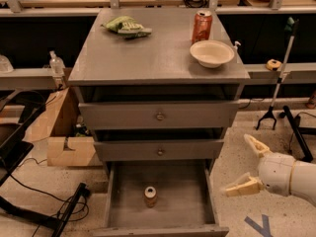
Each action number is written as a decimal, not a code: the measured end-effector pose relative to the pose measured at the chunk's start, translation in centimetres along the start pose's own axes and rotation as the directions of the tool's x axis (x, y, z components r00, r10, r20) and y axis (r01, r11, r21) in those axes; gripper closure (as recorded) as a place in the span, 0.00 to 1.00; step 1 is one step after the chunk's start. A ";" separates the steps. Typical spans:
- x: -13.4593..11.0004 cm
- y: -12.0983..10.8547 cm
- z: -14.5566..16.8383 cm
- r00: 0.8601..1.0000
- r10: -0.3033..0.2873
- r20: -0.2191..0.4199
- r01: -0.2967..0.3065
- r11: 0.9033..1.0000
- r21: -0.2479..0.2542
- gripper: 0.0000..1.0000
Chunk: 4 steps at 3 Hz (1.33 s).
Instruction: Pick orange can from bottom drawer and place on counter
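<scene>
The orange can (pixel 150 196) stands upright on the floor of the open bottom drawer (pixel 187 201), near its middle. It is short, with a silver lid and a dull brownish-orange body. The counter (pixel 153 53) is the grey top of the three-drawer cabinet. My gripper (pixel 250 165) is at the lower right, outside the drawer and to the right of its side wall, at about the drawer's height. Its two pale fingers are spread wide and hold nothing.
On the counter stand a taller red soda can (pixel 202 25), a white bowl (pixel 212 53) and a green snack bag (pixel 126 25). A cardboard box (pixel 64 132) sits left of the cabinet. A black grabber tool (pixel 279 83) leans at the right.
</scene>
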State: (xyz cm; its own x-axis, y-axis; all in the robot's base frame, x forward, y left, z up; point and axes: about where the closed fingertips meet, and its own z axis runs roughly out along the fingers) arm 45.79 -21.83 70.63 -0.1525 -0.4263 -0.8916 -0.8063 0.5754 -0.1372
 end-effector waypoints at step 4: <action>16.9 1.4 22.4 0.978 -0.024 0.208 0.051 0.991 -0.125 0.00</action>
State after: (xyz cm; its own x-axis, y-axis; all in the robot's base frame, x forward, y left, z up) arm 54.90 -12.60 45.65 -0.0114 -0.2856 -0.9583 -0.8780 0.4615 -0.1271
